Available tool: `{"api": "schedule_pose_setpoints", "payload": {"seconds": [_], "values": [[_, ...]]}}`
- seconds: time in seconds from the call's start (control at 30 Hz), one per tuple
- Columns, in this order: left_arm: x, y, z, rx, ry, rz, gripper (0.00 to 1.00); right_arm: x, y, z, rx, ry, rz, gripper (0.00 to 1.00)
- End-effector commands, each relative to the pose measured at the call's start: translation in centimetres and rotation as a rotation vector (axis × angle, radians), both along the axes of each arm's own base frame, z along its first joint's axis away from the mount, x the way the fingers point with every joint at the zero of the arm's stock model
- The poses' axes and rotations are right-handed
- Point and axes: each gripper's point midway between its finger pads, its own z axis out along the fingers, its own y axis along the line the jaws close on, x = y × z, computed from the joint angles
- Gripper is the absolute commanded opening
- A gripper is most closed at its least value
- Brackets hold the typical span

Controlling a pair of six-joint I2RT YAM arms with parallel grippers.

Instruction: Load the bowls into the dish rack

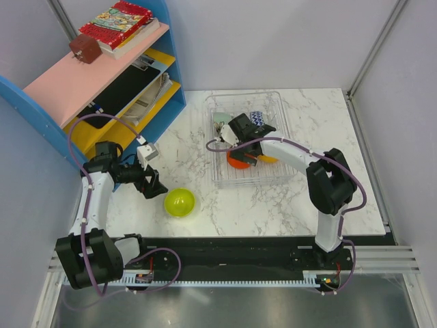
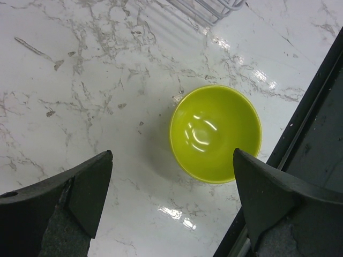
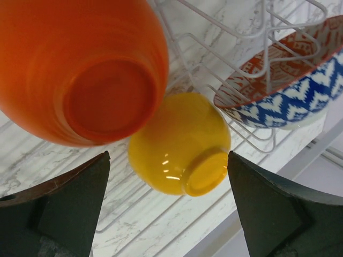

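The yellow-green bowl [image 1: 180, 202] stands upright on the marble table, also in the left wrist view [image 2: 215, 133]. My left gripper [image 1: 151, 183] is open and empty, just left of it [image 2: 171, 155]. The clear dish rack [image 1: 280, 99] holds the red-orange bowl [image 1: 237, 162], the orange-yellow bowl [image 1: 268, 159], the blue-and-white bowl [image 1: 257, 116] and a pale green bowl [image 1: 220, 117]. My right gripper [image 1: 246, 147] is open and empty over the rack [image 3: 168, 155]. Below it the red-orange bowl [image 3: 91, 69] and orange-yellow bowl [image 3: 177, 142] lie tipped, bases showing. The blue-and-white bowl [image 3: 289, 101] leans in the prongs [image 3: 214, 48].
A blue-and-pink shelf unit [image 1: 102, 75] with books stands at the back left, close behind my left arm. A black rail [image 1: 239, 256] runs along the table's front edge, near the yellow-green bowl [image 2: 316, 134]. White walls enclose the table.
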Motion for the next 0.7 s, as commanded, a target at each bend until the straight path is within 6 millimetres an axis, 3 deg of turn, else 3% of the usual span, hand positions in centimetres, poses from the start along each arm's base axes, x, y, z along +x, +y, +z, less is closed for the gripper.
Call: {"api": "schedule_pose_setpoints", "payload": {"seconds": [0.0,0.27,0.67], "values": [[-0.7,0.3,-0.6,0.032,-0.008,-0.051,1.0,1.1,1.9,-0.4,0.056,-0.021,-0.004,0.98],[-1.4,0.5,-1.9,0.055,0.037,-0.075,1.0,3.0,4.3,0.7,0.082,-0.101,-0.002,0.98],[-2.0,0.3,-3.6,0.042,0.099,-0.104,1.0,3.8,7.4,1.1,0.087,-0.155,0.023,0.98]]}}
